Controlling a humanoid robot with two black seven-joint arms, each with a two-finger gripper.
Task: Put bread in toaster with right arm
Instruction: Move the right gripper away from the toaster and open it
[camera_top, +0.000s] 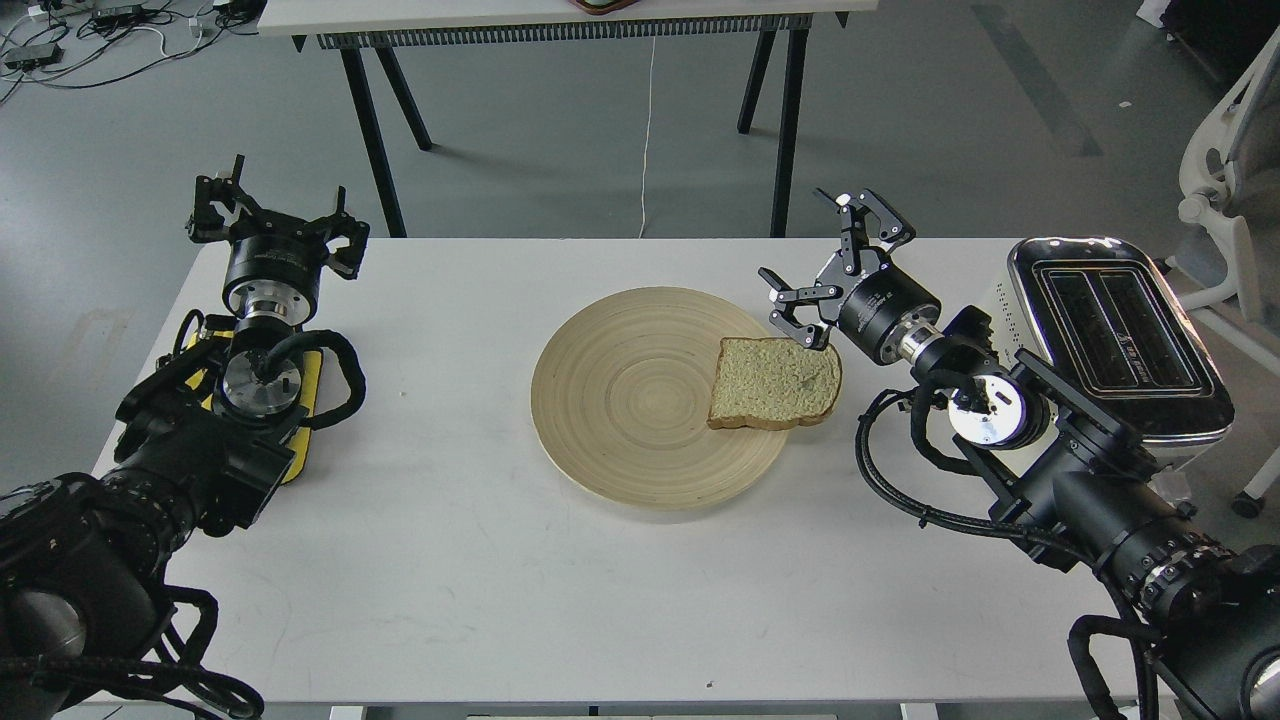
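**Bread on plate, claw spread wide beside it**

On the round wooden plate: one slice of bread, lapping over the right rim. In the toaster: both slots dark, nothing seen inside. Right arm stretched in toward the plate, right gripper splayed wide, holding nothing. Bread well below the lower fingertips (not touching). Toaster behind the wrist. Left gripper likewise spread, empty.

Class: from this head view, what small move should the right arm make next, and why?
Probably draw the open right gripper back from the pale speckled bread slice: its jaws are spread and empty just beyond the slice, which lies flat on the round wooden plate.
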